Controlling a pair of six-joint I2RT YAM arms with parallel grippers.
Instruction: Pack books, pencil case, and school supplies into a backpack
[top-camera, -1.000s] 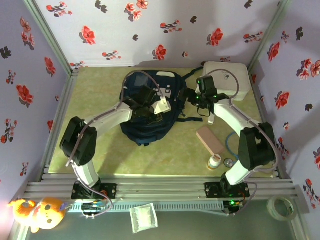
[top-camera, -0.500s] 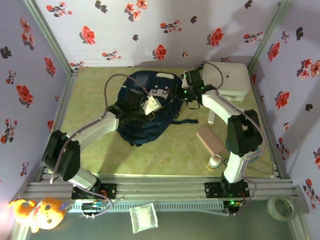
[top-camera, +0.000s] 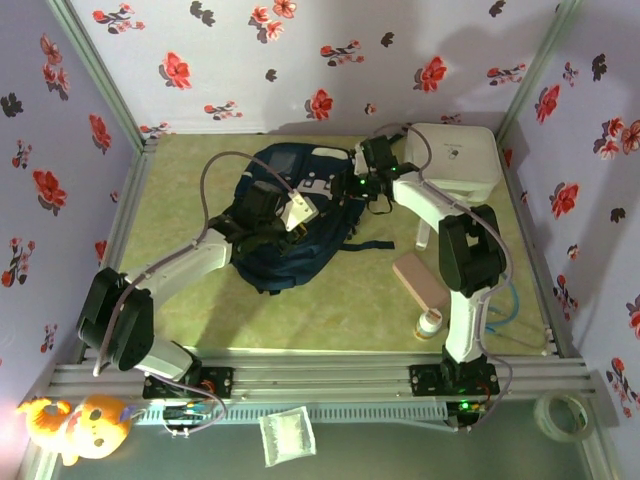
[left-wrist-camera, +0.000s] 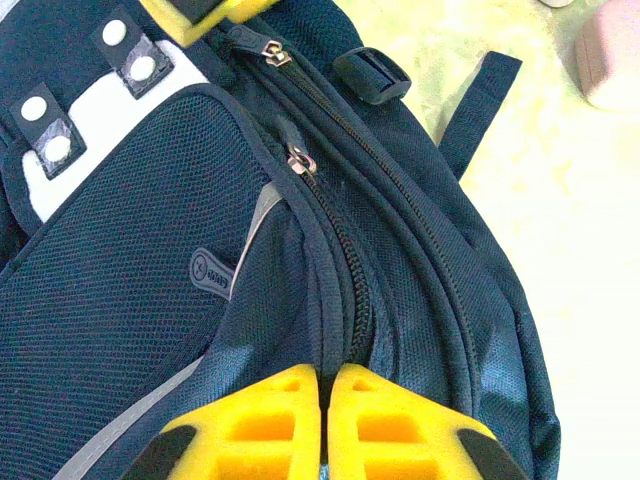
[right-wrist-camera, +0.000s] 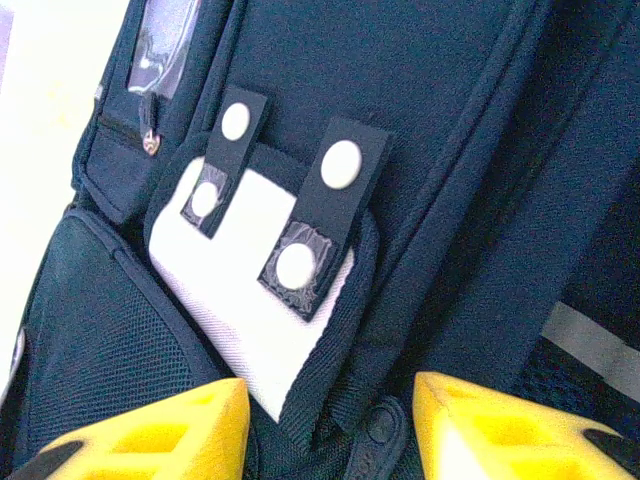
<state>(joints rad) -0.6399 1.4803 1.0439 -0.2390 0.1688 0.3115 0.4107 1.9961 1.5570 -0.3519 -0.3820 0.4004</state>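
Note:
The navy backpack (top-camera: 300, 250) lies flat mid-table, its pale buckle tabs (right-wrist-camera: 300, 265) and white panel facing up. My left gripper (left-wrist-camera: 325, 372) is shut, pinching a fold of backpack fabric beside a closed zipper (left-wrist-camera: 340, 270); from above the left gripper (top-camera: 278, 222) sits over the bag's middle. My right gripper (right-wrist-camera: 330, 400) is open, and the corner of the backpack's front pocket sits between its yellow fingers (right-wrist-camera: 190, 425); seen from above, the right gripper (top-camera: 350, 188) is at the bag's upper right edge. The pinkish-tan pencil case (top-camera: 420, 280) lies to the bag's right. The books are out of view.
A white rounded box (top-camera: 462, 158) stands at the back right, just behind the right arm. A small white bottle (top-camera: 430, 322) stands near the front right, below the pencil case. A dark strap (top-camera: 372, 243) trails from the bag toward the pencil case.
The right gripper has moved slightly left at the backpack's upper right edge. The left arm has swung further left while holding the bag's middle; the bag shifted slightly.

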